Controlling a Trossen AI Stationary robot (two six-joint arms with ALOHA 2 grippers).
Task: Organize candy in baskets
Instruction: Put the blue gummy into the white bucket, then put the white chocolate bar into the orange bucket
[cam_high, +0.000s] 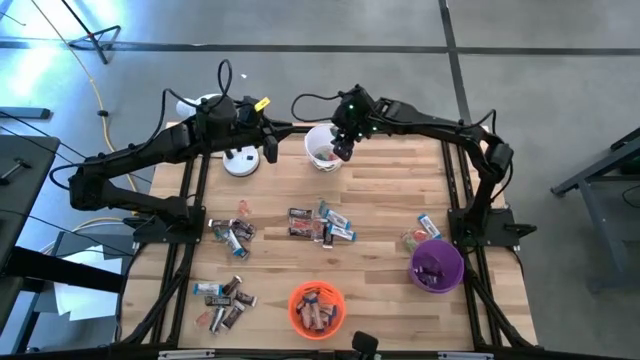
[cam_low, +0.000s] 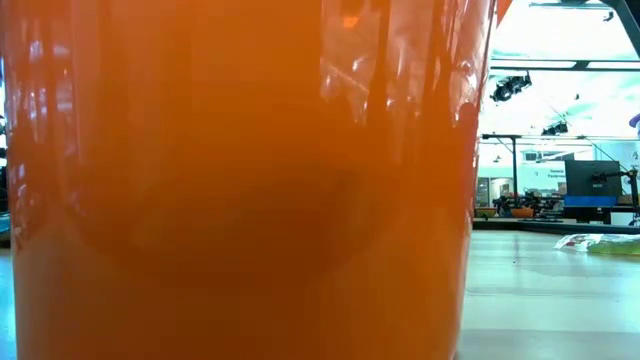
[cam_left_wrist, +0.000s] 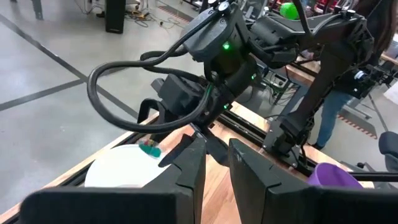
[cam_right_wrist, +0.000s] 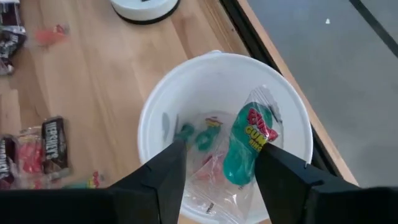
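My right gripper (cam_right_wrist: 221, 149) hangs open over the white basket (cam_high: 322, 150) at the table's far middle, fingers slanting down. At its fingers, above the basket, shows a green candy in a clear wrapper (cam_right_wrist: 249, 146), with more clear-wrapped pieces (cam_right_wrist: 205, 134) inside the basket below. My left gripper (cam_left_wrist: 216, 168) waits left of the basket, near level, with a narrow gap between its fingers and nothing in it. The orange basket (cam_high: 316, 308) at the near edge holds several dark bars. The purple basket (cam_high: 436, 264) stands at the right. Loose candy (cam_high: 320, 224) lies mid-table.
A white lamp base (cam_high: 241, 162) stands just left of the white basket, under my left gripper. More candy lies at the left (cam_high: 232, 234), near left (cam_high: 224, 298) and by the purple basket (cam_high: 415, 235). The orange basket's wall (cam_low: 240, 180) fills most of the low view.
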